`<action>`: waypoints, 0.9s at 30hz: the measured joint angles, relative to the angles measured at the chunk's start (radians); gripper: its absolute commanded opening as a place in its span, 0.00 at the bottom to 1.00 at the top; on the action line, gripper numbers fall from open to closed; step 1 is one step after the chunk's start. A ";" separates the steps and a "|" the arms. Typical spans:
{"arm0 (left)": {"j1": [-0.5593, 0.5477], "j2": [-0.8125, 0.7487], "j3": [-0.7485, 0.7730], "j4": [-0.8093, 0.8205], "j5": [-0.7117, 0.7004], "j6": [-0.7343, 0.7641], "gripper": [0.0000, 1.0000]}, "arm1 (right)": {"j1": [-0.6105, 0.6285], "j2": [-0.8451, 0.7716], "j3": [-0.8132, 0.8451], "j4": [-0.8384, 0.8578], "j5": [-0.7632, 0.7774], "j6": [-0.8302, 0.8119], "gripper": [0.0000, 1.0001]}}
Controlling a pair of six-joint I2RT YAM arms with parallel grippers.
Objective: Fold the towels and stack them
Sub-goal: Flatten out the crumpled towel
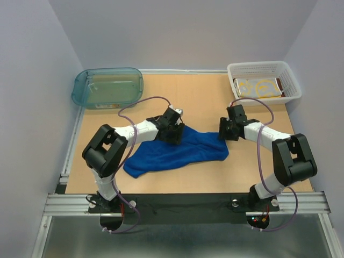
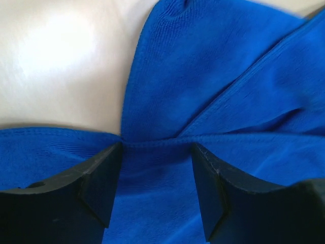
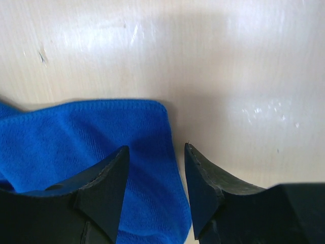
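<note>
Straddling blue towel [image 1: 177, 155] | left hand [image 2: 156, 152], right hand [image 3: 155, 152] both parted | tub [image 1: 78, 92], basket [image 1: 258, 65] far back

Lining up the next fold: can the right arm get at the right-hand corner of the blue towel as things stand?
Likely yes: the right gripper hangs open right above that corner of the blue towel, and nothing lies between jaws and cloth.

Top view: left gripper [image 1: 173, 134] has its tips hidden under its own wrist, which also covers part of the bright blue cloth towel [image 1: 177, 154]. In the white plastic basket [image 1: 263, 100], the rust-brown towel [image 1: 280, 85] shows only as a sliver beside the yellow patterned towel [image 1: 258, 87]; folds unreadable.
</note>
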 measured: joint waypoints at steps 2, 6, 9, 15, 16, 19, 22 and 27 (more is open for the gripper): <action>0.000 -0.046 -0.058 0.020 -0.006 -0.019 0.68 | 0.000 0.032 0.021 0.007 -0.006 -0.009 0.52; 0.000 -0.131 -0.159 0.022 -0.015 -0.052 0.65 | 0.000 0.083 0.061 0.030 -0.011 -0.027 0.33; 0.000 -0.178 -0.221 0.032 -0.037 -0.075 0.62 | 0.000 0.117 0.089 0.042 -0.010 -0.042 0.08; 0.000 -0.287 -0.330 0.015 -0.074 -0.120 0.60 | 0.000 0.226 0.208 0.050 0.002 -0.040 0.01; 0.000 -0.304 -0.346 0.009 -0.080 -0.128 0.60 | 0.000 0.241 0.227 0.051 0.002 -0.040 0.01; 0.000 -0.368 -0.386 -0.026 -0.107 -0.155 0.60 | 0.000 0.311 0.315 0.050 0.003 -0.040 0.00; 0.000 -0.414 -0.403 -0.044 -0.135 -0.176 0.60 | 0.000 0.337 0.364 0.051 -0.037 -0.044 0.01; 0.006 -0.406 -0.405 -0.041 -0.144 -0.197 0.56 | -0.005 0.315 0.358 0.050 -0.033 -0.040 0.00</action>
